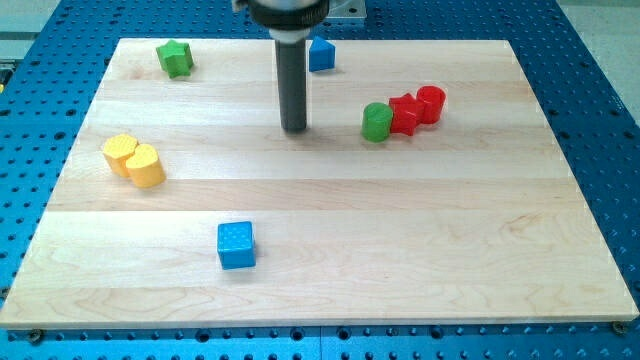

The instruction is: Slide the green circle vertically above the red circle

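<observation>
The green circle (377, 122) sits right of the board's middle, toward the view's top. It touches a red block (404, 114) of unclear shape on its right. The red circle (430, 104) touches that red block's right side, slightly higher in the view. The three form a short row slanting up to the right. My tip (294, 129) moves close to the board's surface to the left of the green circle, with a gap between them. The dark rod rises from it to the view's top.
A green star (174, 58) lies at the top left. A small blue block (321, 55) sits behind the rod at the top. Two yellow blocks (134, 160) touch each other at the left. A blue cube (237, 245) lies at the lower left. The wooden board (450, 250) sits on a blue perforated table.
</observation>
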Action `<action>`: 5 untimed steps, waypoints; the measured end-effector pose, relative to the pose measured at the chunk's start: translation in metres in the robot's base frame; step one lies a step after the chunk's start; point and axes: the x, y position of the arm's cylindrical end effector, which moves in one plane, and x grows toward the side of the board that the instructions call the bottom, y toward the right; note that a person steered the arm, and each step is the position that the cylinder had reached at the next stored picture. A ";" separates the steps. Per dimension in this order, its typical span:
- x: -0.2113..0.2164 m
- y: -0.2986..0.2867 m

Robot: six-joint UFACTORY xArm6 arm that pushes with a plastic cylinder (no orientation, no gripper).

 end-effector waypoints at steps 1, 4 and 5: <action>0.037 0.040; -0.032 0.097; -0.064 0.092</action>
